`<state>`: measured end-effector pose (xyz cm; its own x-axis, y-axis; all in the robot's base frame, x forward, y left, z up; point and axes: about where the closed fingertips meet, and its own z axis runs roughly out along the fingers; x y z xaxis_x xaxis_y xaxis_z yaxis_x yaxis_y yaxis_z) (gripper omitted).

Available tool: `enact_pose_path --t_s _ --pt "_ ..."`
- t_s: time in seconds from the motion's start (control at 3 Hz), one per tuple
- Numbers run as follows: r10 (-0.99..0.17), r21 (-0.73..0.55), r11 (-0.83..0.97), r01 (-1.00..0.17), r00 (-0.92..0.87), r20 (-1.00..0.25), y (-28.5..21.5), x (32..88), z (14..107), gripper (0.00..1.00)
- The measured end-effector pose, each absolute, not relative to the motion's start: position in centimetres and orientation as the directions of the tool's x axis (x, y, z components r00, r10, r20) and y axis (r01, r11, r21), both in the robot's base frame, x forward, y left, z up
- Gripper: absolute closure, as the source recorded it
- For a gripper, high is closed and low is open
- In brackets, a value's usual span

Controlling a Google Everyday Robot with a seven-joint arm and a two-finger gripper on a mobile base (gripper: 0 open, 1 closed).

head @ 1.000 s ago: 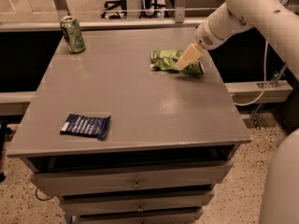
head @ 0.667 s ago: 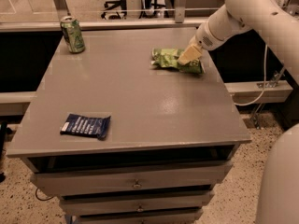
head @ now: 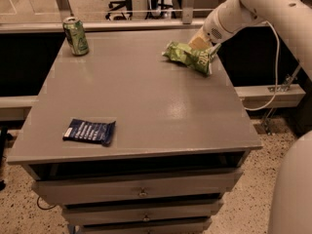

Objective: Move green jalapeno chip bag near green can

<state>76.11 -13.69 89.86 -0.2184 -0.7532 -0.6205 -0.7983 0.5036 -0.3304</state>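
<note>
The green jalapeno chip bag (head: 186, 56), crumpled and shiny light green, is at the far right of the grey table (head: 146, 106). Its right end is raised off the surface. My gripper (head: 204, 47) is at that right end, reaching in from the upper right on the white arm (head: 253, 9), and is shut on the bag. The green can (head: 75, 35) stands upright at the far left corner of the table, well away from the bag.
A flat dark blue packet (head: 90, 130) lies near the front left of the table. Drawers (head: 141, 194) sit below the tabletop. A metal rail (head: 122, 13) runs behind the table. A white robot body part (head: 292, 189) fills the lower right.
The gripper has moved up and slightly back with the bag's right end in it. The bag has risen and shifted with it. The can and the blue packet have not moved.
</note>
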Motion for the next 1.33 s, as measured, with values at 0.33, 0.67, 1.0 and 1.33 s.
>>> enact_pose_path --t_s 0.33,0.67,1.0,1.33 --pt "-0.751 -0.332 0.48 -0.812 -0.185 -0.634 -12.5 75.4 91.0 1.0" --pt "-0.769 -0.327 0.447 -0.833 -0.171 -0.616 -12.0 74.6 91.7 0.81" --pt "-0.773 -0.297 0.455 -0.84 -0.207 -0.6 -13.9 73.8 90.7 0.59" --pt "-0.767 -0.273 0.461 -0.844 -0.225 -0.6 -15.0 73.4 90.1 0.35"
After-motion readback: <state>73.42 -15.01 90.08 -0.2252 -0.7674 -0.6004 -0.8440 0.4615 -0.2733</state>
